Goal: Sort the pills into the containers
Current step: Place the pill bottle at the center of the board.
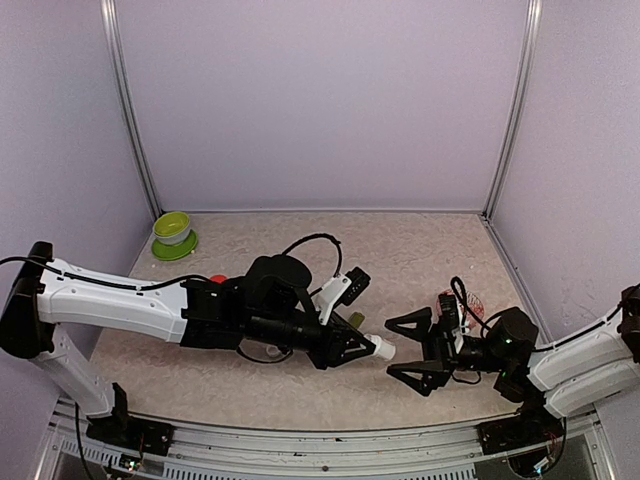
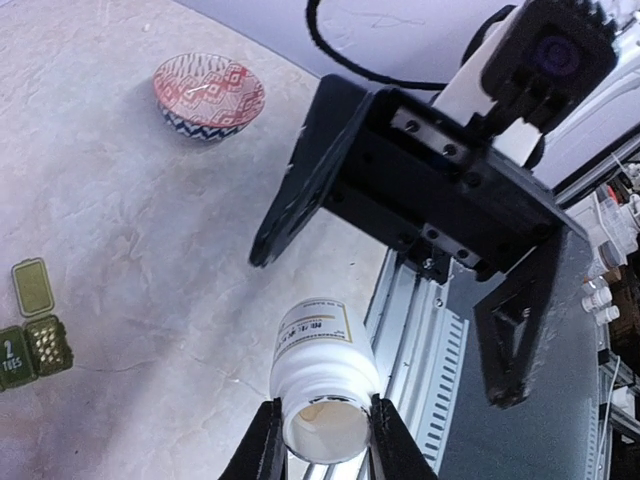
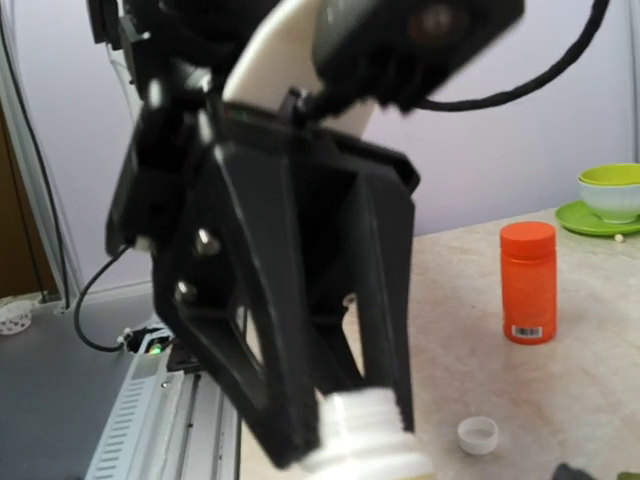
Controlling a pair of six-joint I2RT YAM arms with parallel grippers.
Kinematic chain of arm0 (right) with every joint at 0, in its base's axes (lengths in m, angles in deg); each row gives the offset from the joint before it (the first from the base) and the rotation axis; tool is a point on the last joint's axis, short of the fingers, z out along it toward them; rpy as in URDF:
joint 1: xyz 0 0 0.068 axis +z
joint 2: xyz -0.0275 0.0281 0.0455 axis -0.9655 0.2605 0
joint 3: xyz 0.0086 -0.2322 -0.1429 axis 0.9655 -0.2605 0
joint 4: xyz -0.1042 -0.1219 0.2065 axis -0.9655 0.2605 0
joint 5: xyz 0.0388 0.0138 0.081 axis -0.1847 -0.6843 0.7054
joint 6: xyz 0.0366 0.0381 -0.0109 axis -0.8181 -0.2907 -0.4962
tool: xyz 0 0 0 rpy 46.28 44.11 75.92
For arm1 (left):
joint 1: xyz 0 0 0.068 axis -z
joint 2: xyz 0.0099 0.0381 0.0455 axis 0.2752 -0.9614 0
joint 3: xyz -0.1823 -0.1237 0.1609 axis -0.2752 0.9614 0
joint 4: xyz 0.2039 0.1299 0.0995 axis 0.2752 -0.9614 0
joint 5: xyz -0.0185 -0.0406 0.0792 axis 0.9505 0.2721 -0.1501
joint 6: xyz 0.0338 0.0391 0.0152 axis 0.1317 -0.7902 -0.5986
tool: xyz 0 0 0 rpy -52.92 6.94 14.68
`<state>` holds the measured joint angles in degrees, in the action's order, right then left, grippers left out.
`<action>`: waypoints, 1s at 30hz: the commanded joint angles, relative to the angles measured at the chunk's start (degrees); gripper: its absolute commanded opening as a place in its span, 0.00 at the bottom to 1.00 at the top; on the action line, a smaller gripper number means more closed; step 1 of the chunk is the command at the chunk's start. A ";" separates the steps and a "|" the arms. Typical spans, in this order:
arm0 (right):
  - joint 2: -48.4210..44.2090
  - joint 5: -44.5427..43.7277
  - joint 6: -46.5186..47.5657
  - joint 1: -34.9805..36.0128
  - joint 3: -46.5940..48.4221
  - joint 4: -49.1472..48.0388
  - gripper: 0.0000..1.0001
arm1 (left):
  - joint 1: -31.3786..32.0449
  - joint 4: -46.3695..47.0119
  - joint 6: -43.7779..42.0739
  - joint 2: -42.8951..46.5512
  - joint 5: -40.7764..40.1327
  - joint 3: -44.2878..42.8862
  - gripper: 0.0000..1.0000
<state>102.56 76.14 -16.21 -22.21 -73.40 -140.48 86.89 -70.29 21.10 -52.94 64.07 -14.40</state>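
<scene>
Dark green containers (image 2: 14, 362): one lid (image 2: 32, 287) flipped open, pale pills (image 2: 46, 345) inside.

Dark green containers (image 2: 14, 362) lie flat, one open holding pills (image 2: 47, 345).

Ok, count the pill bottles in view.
2. The white bottle is clamped in the left gripper; the orange bottle stands capped on the table. Others may be hidden.
</scene>
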 commanded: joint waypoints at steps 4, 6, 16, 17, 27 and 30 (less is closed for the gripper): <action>-8.72 -6.09 1.63 -0.30 0.22 11.77 1.00 | -0.56 -10.28 -1.69 -0.21 -7.43 -0.82 0.20; -11.79 -8.78 1.91 -0.26 -0.12 15.04 1.00 | -0.69 -12.79 -1.85 -0.80 -8.34 -0.88 0.20; -25.08 -16.66 3.54 -0.31 -1.18 26.76 1.00 | -0.96 -19.43 -4.34 -6.83 -10.75 -3.28 0.22; -25.39 -16.69 3.56 -0.30 -1.15 27.21 1.00 | -0.97 -20.02 -4.56 -7.81 -11.24 -3.80 0.22; -20.57 -14.92 1.82 -0.30 -1.68 22.98 1.00 | 0.51 -24.41 -5.27 -15.84 -16.67 -8.91 0.22; -18.50 -14.27 1.46 -0.23 -1.53 21.20 1.00 | 0.70 -24.67 -5.21 -16.27 -17.44 -9.27 0.25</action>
<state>82.10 61.05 -13.80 -22.21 -74.38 -115.83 86.98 -92.96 16.67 -68.35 49.10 -22.12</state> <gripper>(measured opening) 0.999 0.227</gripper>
